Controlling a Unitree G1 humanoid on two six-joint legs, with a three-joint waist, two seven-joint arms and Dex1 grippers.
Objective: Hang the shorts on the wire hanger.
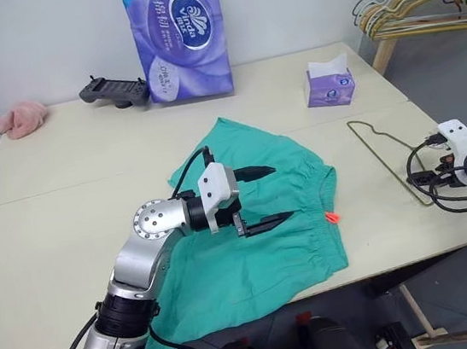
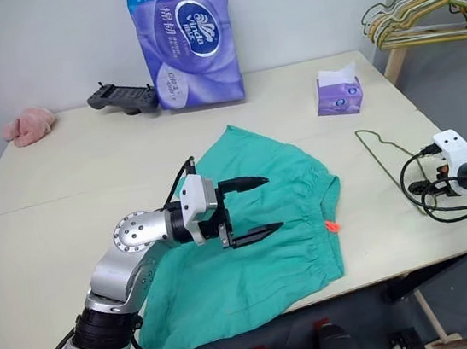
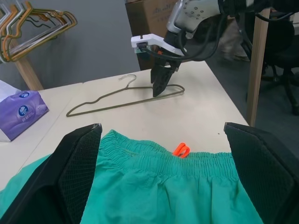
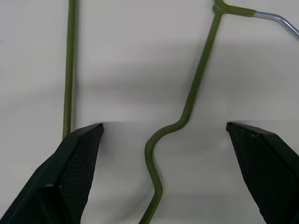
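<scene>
**Both grippers open, shorts flat on the table, hanger under the right hand**

The shorts (image 1: 252,249) lie spread out on the pale table (image 1: 49,216), near its front edge, with the gathered waistband turned towards the robot's right and a small orange-red tag (image 1: 331,217) at that band. One corner of the cloth droops over the front edge of the table.

The left gripper (image 1: 262,196) hovers above the middle of the shorts, pointing level across towards the robot's right. Its two black fingers stand wide apart and hold nothing.

The wire hanger (image 1: 384,159) lies flat on the table to the right of the shorts, apart from them, its hook end towards the table's right edge. The right gripper (image 3: 160,84) is down over the near end of the hanger, by the table's right edge, pointing steeply down. Seen from its own wrist, its fingers (image 4: 77,172) are spread wide, with only the bent wire of the hanger running between them; I cannot tell whether the tips touch the wire.

Further back on the table stand a big purple pack of tissue rolls (image 1: 179,35), a small purple tissue box (image 1: 330,86), a black controller (image 1: 112,90) and a pink fuzzy cloth (image 1: 21,118). A wooden rack with bunched hangers (image 1: 418,8) stands off to the right.
</scene>
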